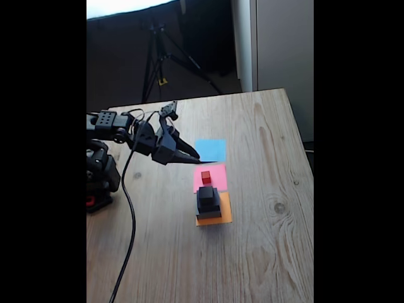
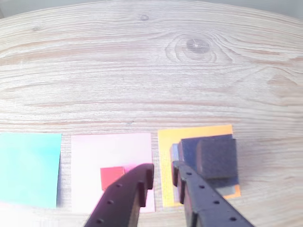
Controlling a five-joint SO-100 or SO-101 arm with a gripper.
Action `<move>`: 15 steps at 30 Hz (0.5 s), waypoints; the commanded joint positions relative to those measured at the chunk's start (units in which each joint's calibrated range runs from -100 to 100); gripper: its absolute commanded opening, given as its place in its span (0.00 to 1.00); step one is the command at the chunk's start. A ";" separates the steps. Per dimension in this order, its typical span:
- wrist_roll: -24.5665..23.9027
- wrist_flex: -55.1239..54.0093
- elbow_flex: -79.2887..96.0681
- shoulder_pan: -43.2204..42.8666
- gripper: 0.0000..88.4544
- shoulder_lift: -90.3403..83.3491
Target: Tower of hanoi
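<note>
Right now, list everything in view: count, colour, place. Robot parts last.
table: 1, light wood, carries everything.
blue paper square: 1, bare, farthest of the three in the fixed view.
pink paper square: 1, middle of the row.
orange paper square: 1, nearest the fixed camera.
tiny red cube: 1, red, on the pink square.
small black cube: 1, black, top of the stack on the orange square.
medium black block: 1, black, under the small cube.
large flat grey block: 1, grey, bottom of the stack.
tripod: 1, black, behind the table.
cable: 1, black, along the table at fixed-view left.
gripper: 1, black, open, empty, near the pink square.
</note>
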 commanded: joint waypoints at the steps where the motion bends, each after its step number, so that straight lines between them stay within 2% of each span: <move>1: 3.50 20.56 -19.56 4.83 0.00 -2.75; 11: 4.34 35.86 -39.47 16.28 0.00 -1.85; 15: 4.34 36.19 -39.93 18.54 0.00 -2.00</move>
